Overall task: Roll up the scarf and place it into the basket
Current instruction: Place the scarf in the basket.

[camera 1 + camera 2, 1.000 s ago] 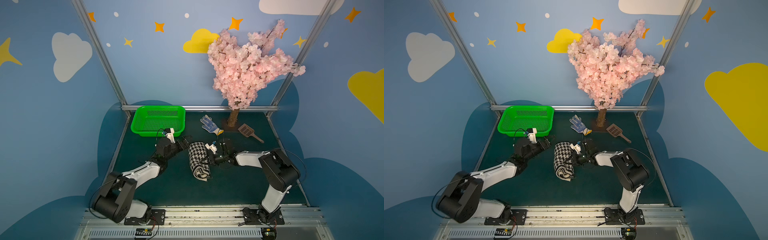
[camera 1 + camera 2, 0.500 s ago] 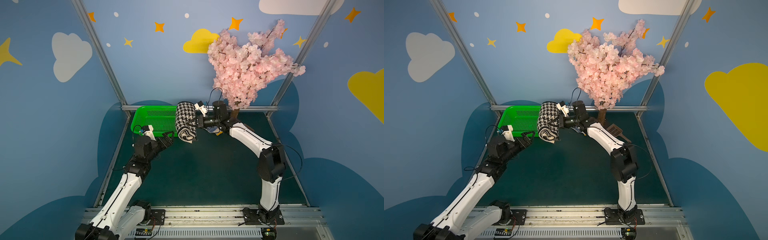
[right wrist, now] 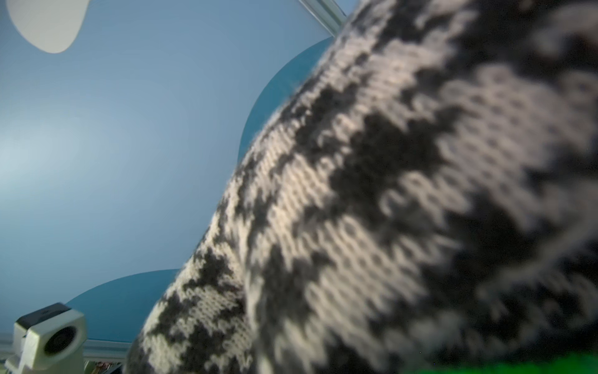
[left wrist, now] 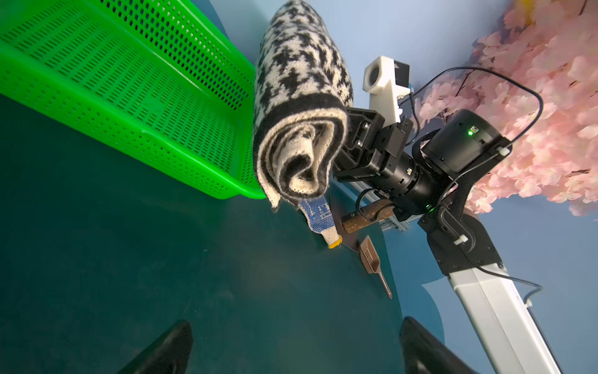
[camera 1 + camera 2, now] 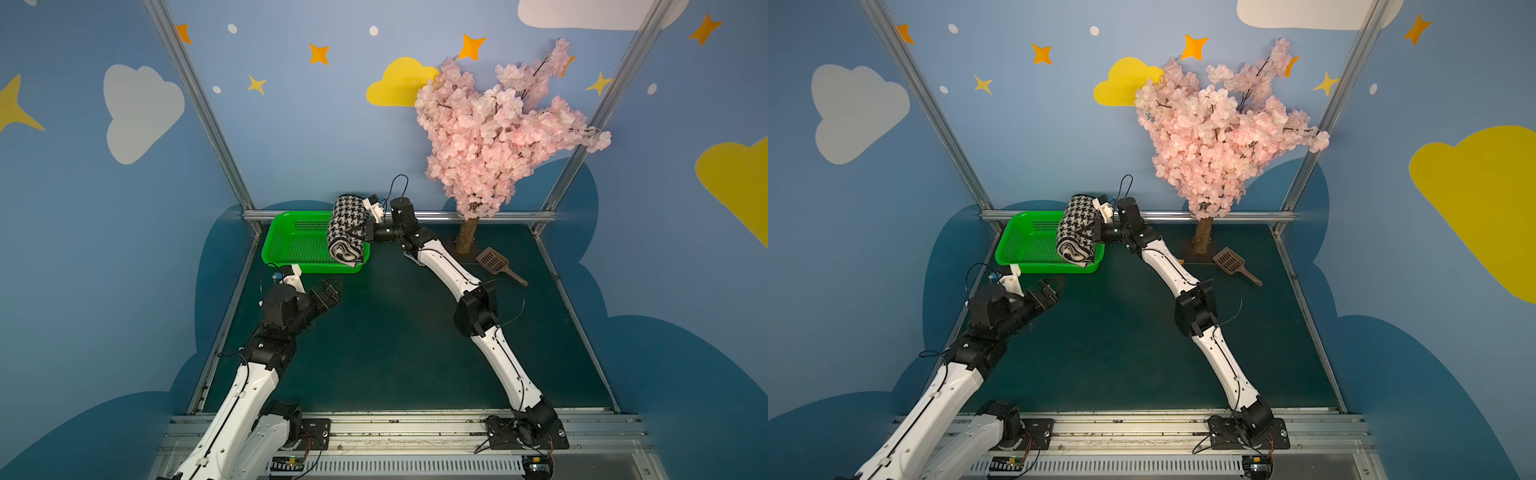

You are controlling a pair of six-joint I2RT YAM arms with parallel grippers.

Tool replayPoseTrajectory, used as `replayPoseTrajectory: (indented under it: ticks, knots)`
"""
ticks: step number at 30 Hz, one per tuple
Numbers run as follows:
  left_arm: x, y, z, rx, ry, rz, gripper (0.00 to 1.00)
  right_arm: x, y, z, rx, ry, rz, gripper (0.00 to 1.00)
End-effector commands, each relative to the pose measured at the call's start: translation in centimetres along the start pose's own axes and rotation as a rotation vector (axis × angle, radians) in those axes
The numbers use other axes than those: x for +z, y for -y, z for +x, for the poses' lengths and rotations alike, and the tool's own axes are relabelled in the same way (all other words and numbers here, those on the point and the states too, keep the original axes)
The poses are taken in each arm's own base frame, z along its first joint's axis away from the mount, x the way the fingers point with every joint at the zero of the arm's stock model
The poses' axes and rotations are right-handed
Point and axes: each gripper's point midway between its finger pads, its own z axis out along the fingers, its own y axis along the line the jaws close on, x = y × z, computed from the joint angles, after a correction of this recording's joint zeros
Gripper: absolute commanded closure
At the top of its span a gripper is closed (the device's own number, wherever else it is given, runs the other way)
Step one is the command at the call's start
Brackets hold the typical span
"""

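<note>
Rolled scarf (image 5: 347, 228) pinched from one side by the right end effector (image 5: 365, 231) and held aloft over the end of the green basket (image 5: 291, 249) nearest that arm; left end effector (image 5: 330, 286) spread and empty above the counter (image 5: 395, 353). Released here, the roll may strike the basket's rim and tumble out, or its loose outer flap may let the coil unwind, as only one side is gripped. Houndstooth faces outward; cream-and-black edging spirals at the open end.

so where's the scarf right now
In both top views the rolled scarf is held off the table in the right tool, at the back, by the basket's end nearest the tree.
</note>
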Motion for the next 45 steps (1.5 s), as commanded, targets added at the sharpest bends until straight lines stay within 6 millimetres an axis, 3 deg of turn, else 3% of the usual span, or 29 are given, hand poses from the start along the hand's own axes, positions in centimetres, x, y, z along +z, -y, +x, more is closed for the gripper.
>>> replayPoseTrajectory:
  ticks: [1,6,10,15,20,29,34,39,44,45]
  knots:
    - [0.2,-0.7,1.1,-0.012,-0.027,0.004,0.0,0.6,1.9,-1.0,-0.051,0.075,0.022,1.0]
    - [0.4,-1.3,1.9,-0.025,-0.043,0.003,0.0,2.3,6.3,1.2,-0.024,0.071,0.072,1.0]
    - [0.3,-1.7,2.1,-0.016,-0.041,-0.01,0.0,2.8,8.5,2.0,-0.02,0.074,0.127,1.0]
    - [0.6,-2.1,2.4,-0.021,-0.053,-0.018,0.0,2.5,8.8,3.5,-0.048,0.006,0.232,1.0]
    - [0.8,-2.3,2.8,-0.039,-0.062,-0.012,0.0,1.0,8.9,5.6,-0.025,-0.086,0.387,1.0]
    - [0.2,-2.2,2.9,-0.056,-0.052,-0.004,0.0,-1.4,7.8,9.2,0.041,-0.245,0.507,1.0]
    - [-0.2,-2.1,2.9,-0.062,-0.048,0.0,0.0,-3.6,9.7,12.0,0.095,-0.337,0.659,1.0]
    - [-0.5,-1.7,2.9,-0.062,-0.058,0.008,0.0,-4.1,10.6,14.0,0.11,-0.398,0.711,1.0]
    - [-1.3,-2.7,2.9,-0.024,-0.081,-0.084,0.0,-4.1,10.5,15.4,0.081,-0.434,0.77,1.0]
    - [-1.5,-2.8,2.9,-0.015,-0.08,-0.096,0.0,-4.0,10.4,15.7,0.085,-0.44,0.766,0.96]
